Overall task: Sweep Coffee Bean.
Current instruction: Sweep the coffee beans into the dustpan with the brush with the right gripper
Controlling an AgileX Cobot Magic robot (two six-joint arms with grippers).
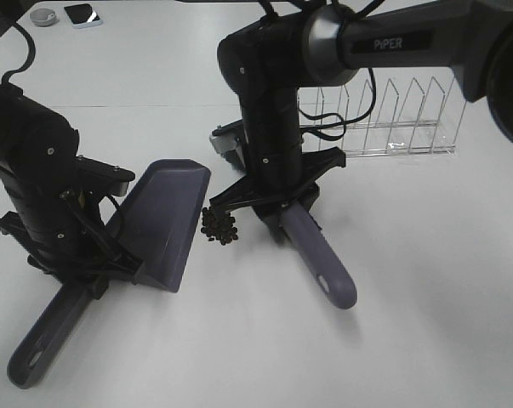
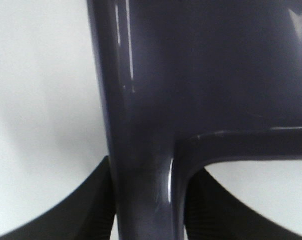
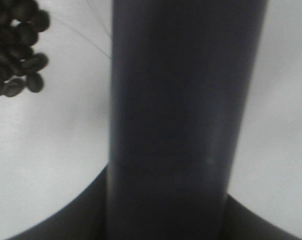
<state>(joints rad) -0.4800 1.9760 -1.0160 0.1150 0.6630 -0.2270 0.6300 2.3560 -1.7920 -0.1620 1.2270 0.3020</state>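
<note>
the right gripper (image 1: 283, 206) is clamped around the brush (image 1: 322, 259), whose smooth, rounded grey-purple plastic handle slants toward the near side of the white table (image 1: 426, 255). the brush head is hidden under the arm, which stands nearly upright over the grip with its elbow bent. the left gripper (image 1: 88, 270) is clamped on the handle of the dustpan (image 1: 164, 217), a glossy plastic scoop of the same colour. the left arm leans low. the coffee bean (image 1: 219, 226) pile, small dark ovals in a tight cluster, lies on the table between dustpan and brush, just beside the dustpan's edge. a white wire rack (image 1: 392, 119) stands behind.
</note>
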